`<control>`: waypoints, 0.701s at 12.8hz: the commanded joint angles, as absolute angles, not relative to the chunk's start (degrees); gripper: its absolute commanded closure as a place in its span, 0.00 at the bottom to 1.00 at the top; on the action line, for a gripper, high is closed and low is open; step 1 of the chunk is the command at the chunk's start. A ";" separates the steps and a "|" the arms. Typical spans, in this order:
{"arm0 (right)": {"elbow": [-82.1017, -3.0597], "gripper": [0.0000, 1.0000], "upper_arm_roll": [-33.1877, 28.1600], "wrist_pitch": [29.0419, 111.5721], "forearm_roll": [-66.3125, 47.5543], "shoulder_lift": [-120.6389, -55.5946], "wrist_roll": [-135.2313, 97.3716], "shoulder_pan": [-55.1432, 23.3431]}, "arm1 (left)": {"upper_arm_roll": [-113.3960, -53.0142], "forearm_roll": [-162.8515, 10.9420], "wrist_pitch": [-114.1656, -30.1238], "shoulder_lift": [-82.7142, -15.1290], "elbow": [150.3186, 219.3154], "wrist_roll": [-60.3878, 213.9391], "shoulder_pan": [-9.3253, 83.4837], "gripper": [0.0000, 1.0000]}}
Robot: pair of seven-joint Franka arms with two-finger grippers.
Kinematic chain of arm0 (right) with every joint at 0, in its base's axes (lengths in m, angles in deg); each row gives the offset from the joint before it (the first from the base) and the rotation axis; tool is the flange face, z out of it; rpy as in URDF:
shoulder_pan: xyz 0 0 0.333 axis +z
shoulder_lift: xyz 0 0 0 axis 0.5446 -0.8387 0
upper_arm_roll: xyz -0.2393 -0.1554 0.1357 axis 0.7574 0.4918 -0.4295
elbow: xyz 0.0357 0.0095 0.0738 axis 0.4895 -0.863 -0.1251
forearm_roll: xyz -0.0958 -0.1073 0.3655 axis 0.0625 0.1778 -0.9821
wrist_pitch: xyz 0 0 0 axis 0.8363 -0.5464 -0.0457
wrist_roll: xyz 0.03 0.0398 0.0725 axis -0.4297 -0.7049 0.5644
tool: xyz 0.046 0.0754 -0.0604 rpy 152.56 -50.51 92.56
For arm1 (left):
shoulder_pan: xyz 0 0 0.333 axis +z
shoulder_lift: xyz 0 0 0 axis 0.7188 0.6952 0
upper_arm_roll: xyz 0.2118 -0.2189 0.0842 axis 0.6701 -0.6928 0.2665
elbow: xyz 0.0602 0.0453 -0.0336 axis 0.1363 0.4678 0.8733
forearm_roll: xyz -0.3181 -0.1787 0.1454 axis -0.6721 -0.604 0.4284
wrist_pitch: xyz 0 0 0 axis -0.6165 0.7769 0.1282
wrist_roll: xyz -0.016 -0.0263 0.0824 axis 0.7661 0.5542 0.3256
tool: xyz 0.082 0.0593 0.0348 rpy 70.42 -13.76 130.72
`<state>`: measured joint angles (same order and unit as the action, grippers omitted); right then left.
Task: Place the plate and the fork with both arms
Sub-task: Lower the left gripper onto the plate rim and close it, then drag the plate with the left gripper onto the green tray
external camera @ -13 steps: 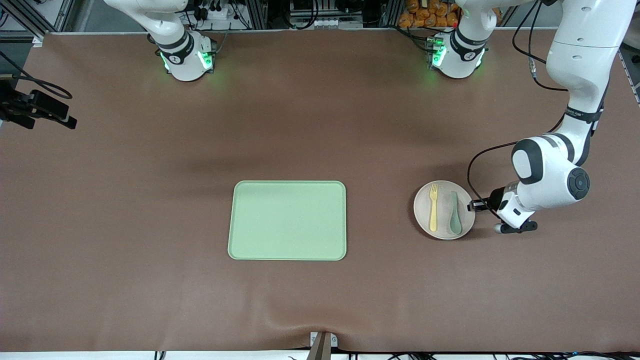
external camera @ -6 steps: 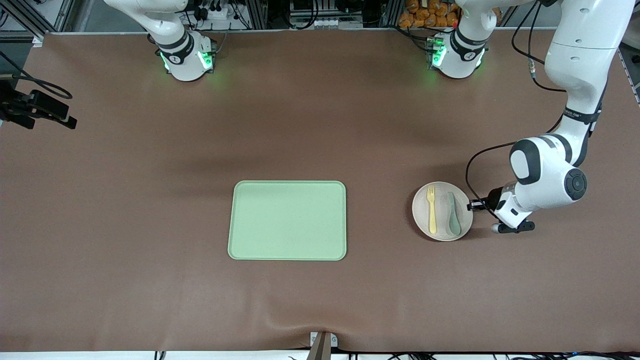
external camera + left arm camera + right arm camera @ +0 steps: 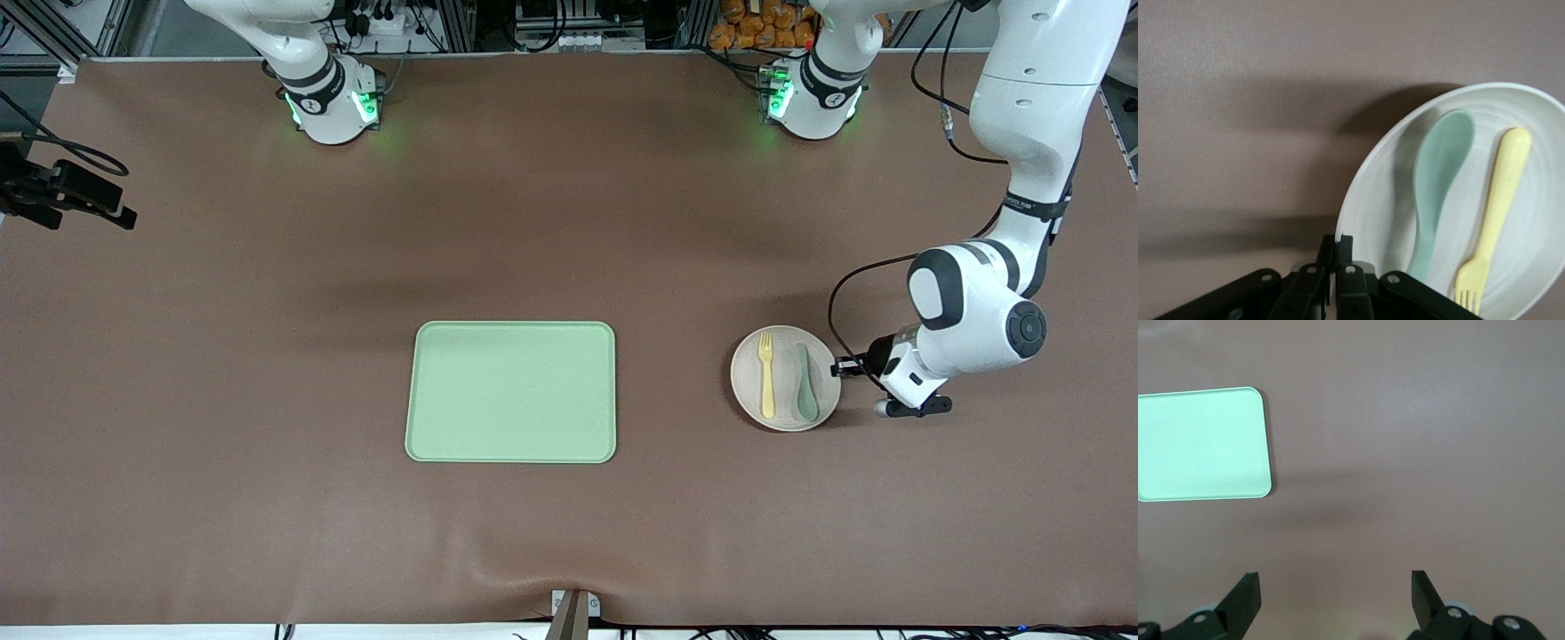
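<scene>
The pale round plate (image 3: 743, 378) lies toward the left arm's end of the table, with the yellow fork (image 3: 766, 378) and a grey-green spoon (image 3: 806, 382) side by side on it. My left gripper (image 3: 840, 367) is low at the plate's edge and shut on its rim. The left wrist view shows the gripper (image 3: 1340, 243) pinching the plate (image 3: 1373, 207), with the fork (image 3: 1501, 200) and spoon (image 3: 1438, 180) on it. My right gripper (image 3: 1335, 583) is open and empty over bare table. It is at the far left edge of the front view.
The rectangular light-green tray (image 3: 511, 391) lies at the table's middle, toward the right arm's end from the plate; it also shows in the right wrist view (image 3: 1201, 443). My black right gripper (image 3: 62, 196) sticks in at the right arm's end.
The plate, with fork and spoon on it, has shifted slightly toward the tray in my left gripper's hold. The right arm has not visibly moved.
</scene>
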<state>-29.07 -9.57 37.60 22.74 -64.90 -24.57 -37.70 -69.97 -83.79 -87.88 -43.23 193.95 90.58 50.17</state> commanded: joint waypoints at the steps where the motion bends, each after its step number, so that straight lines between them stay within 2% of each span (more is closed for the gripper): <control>1: -29.16 0.00 -9.90 37.30 21.75 -64.65 -24.40 -38.36 | -71.03 -84.80 -80.86 -43.78 188.31 93.16 50.35 1.00; 6: -29.16 0.00 -9.90 37.22 21.75 -64.65 -24.40 -38.54 | -76.39 -84.10 -77.33 -43.17 180.83 92.11 48.25 1.00; 9: -29.16 0.00 -9.90 37.22 21.75 -64.65 -24.49 -38.53 | -76.48 -84.01 -77.24 -41.77 177.48 88.51 43.51 1.00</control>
